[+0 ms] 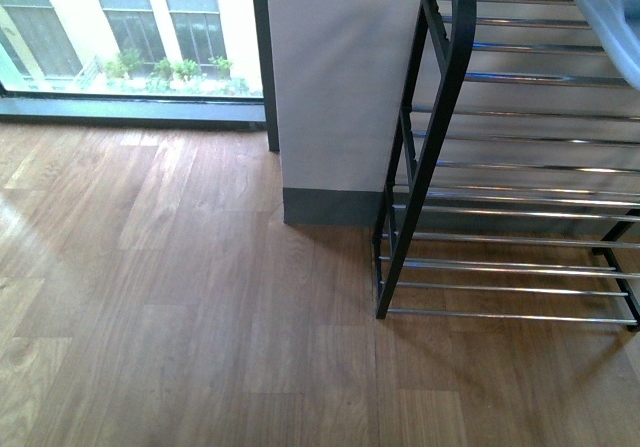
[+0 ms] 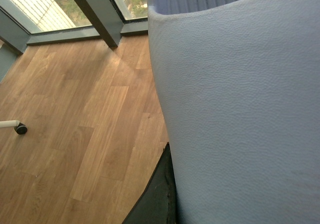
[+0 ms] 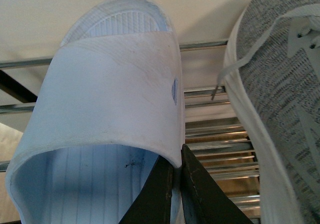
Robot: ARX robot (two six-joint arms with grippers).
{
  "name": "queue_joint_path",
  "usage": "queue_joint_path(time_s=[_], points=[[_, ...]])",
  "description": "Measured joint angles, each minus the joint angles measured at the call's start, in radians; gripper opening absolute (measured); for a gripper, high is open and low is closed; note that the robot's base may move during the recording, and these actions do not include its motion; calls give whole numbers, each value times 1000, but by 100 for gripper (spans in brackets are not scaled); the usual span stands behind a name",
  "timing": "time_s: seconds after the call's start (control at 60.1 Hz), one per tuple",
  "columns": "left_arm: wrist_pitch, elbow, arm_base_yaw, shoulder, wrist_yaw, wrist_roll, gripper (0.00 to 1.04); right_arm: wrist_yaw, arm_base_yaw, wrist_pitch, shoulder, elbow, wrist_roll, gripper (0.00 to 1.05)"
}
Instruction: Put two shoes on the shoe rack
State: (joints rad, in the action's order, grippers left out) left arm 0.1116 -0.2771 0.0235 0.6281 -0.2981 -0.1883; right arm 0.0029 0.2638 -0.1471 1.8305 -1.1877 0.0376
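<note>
The shoe rack (image 1: 500, 167) stands on wooden floor (image 1: 180, 317) — black uprights, thin chrome rods. A pale blue slide sandal (image 1: 610, 12) shows at the rack's upper tier, cut off by the frame edge — no gripper visible

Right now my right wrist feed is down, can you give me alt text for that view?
A pale blue slide sandal fills the view, its strap edge pinched in the dark right pincer, above the chrome rods of the shoe rack. A grey knit sneaker sits beside it on the rods.
</note>
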Motion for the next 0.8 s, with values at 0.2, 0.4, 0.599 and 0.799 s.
queue_joint_path(time_s=[0.2, 0.4, 0.599, 0.799], points=[[0, 0, 0, 0, 0, 0, 2, 22, 20, 5, 39, -38, -29, 2], [0, 0, 0, 0, 0, 0, 2, 35, 27, 17, 69, -80, -50, 2], [0, 0, 0, 0, 0, 0, 2, 44, 32, 32, 103, -115, -56, 2], [0, 0, 0, 0, 0, 0, 2, 40, 32, 16, 105, -117, -51, 28]])
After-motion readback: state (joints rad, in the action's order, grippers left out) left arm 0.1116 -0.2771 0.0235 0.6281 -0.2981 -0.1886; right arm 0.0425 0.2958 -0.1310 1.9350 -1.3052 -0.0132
